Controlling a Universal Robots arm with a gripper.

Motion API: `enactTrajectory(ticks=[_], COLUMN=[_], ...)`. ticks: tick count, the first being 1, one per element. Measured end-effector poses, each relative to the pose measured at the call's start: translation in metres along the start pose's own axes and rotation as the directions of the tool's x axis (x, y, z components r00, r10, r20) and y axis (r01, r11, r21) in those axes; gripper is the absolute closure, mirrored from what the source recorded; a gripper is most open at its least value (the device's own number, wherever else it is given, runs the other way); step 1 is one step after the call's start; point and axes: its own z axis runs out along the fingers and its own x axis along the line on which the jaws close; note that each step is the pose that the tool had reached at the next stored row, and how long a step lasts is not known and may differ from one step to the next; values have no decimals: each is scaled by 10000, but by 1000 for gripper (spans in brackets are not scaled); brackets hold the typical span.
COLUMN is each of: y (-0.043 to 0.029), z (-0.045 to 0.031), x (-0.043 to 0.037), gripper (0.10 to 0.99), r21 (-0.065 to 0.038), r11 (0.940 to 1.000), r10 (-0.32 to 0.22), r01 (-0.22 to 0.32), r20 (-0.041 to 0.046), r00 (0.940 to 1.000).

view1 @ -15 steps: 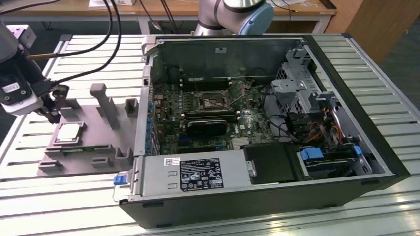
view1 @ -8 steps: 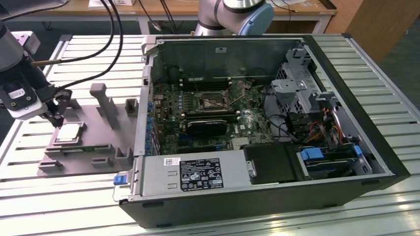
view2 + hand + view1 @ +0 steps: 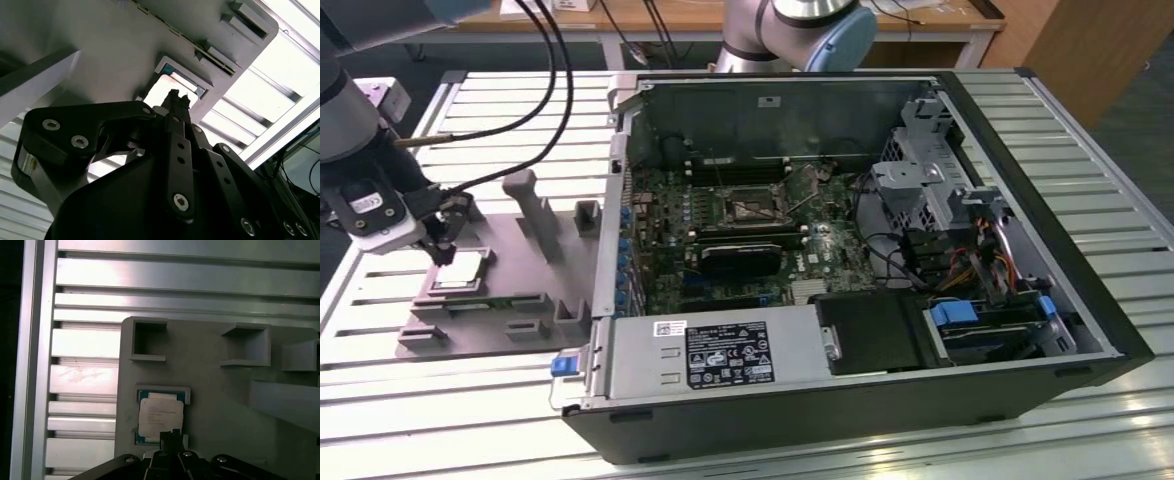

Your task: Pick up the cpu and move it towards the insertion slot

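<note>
The cpu (image 3: 460, 268) is a small silver square chip lying flat in a pocket of the grey fixture plate (image 3: 507, 285), at the exterior view's left. My gripper (image 3: 443, 250) hangs just above the chip's far left edge, its fingers drawn together into one narrow dark tip with nothing between them. In both wrist views the tip (image 3: 171, 436) (image 3: 176, 97) overlaps the edge of the cpu (image 3: 160, 416) (image 3: 161, 89), which still sits in its pocket. The insertion slot (image 3: 750, 205), a silver frame around a dark centre, is on the motherboard inside the open computer case.
The open computer case (image 3: 1014, 200) takes up the middle and right of the slatted metal table (image 3: 400, 380). Grey fixture posts (image 3: 534, 215) rise between the chip and the case wall. Cables (image 3: 560, 90) hang from the arm. A second robot base (image 3: 794, 30) stands behind the case.
</note>
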Motion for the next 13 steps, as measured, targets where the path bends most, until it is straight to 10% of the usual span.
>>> enactTrajectory(ticks=[13], y=[58], z=[139], x=[32], gripper=[984], r21=[5], r11=[9997], r10=[225], r01=[-225], r20=[10], r00=[9997])
